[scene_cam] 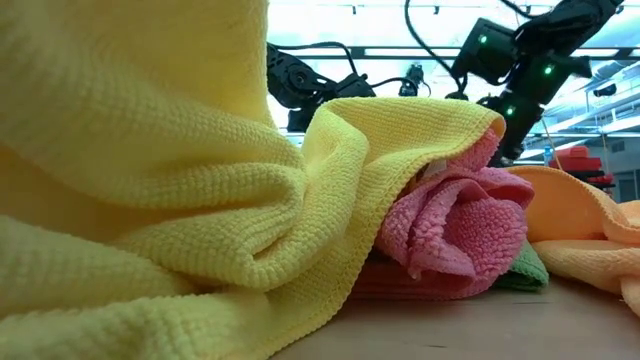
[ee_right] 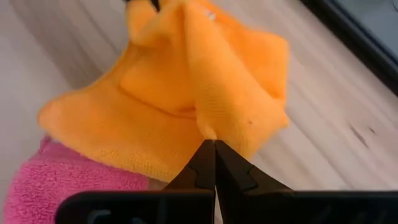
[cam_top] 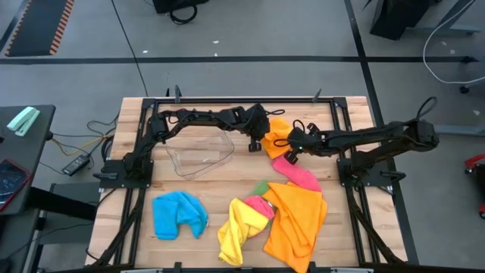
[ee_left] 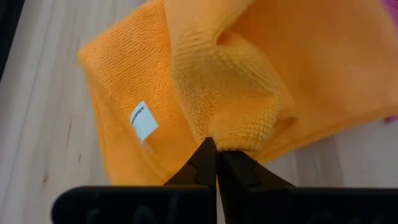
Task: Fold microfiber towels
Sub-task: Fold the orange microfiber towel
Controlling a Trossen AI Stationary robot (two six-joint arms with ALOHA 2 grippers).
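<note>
A small orange towel (cam_top: 279, 136) lies at the far middle of the table, with both grippers shut on it. My left gripper (cam_top: 265, 142) is at its left side and my right gripper (cam_top: 292, 145) at its right. The towel shows a white label (ee_left: 143, 121). Toward the near edge lie a pink towel (cam_top: 297, 173), a green towel (cam_top: 261, 187), a larger orange towel (cam_top: 295, 220), a yellow towel (cam_top: 239, 231) and a blue towel (cam_top: 178, 214). In the low view the yellow and pink towels hide both grippers. My left gripper (ee_left: 216, 157) pinches a bunched fold of the orange towel (ee_left: 239, 140) between its two fingertips, slanting down from the table's left. Around the fold the towel rests on the wood. My right gripper (ee_right: 214, 149) pinches a raised edge of the same towel (ee_right: 208, 127), slanting down from the right. The cloth rises in a slack peak at the fingers; its lower edge (ee_right: 106, 140) rests on the pink towel (ee_right: 62, 186).
A clear plastic tub (cam_top: 198, 155) stands left of the grippers, under the left arm. Black frame rails (cam_top: 144, 121) run along the table's left, far and right sides. Bare wood (cam_top: 220, 186) shows between the tub and the towels at the near edge.
</note>
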